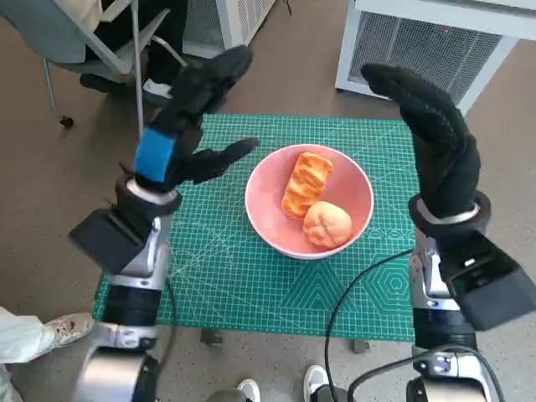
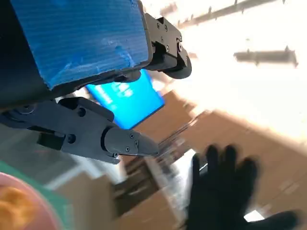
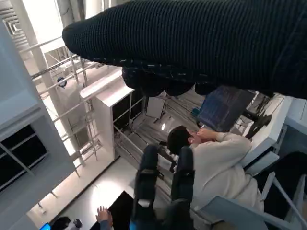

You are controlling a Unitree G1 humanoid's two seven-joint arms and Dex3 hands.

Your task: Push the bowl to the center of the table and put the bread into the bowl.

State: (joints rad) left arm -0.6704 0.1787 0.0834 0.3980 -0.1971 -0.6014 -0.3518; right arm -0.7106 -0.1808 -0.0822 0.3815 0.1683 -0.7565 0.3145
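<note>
A pink bowl (image 1: 356,188) sits near the middle of the green mat (image 1: 226,276). Inside it lie two breads: an elongated braided golden one (image 1: 305,183) and a round pale bun (image 1: 327,224). My left hand (image 1: 194,117) is raised to the left of the bowl, fingers spread, holding nothing. My right hand (image 1: 435,138) is raised to the right of the bowl, fingers extended upward, also holding nothing. In the left wrist view the left hand (image 2: 91,72) fills the upper left, the right hand (image 2: 225,191) shows blurred beyond it, and the bowl's rim (image 2: 43,211) shows with bread (image 2: 14,208).
A white slatted unit (image 1: 427,46) stands beyond the table's far right. A grey chair with a seated person (image 1: 126,42) is at far left. A shoe (image 1: 71,327) lies near the left front. A black cable (image 1: 352,293) crosses the mat. A seated person (image 3: 216,163) appears in the right wrist view.
</note>
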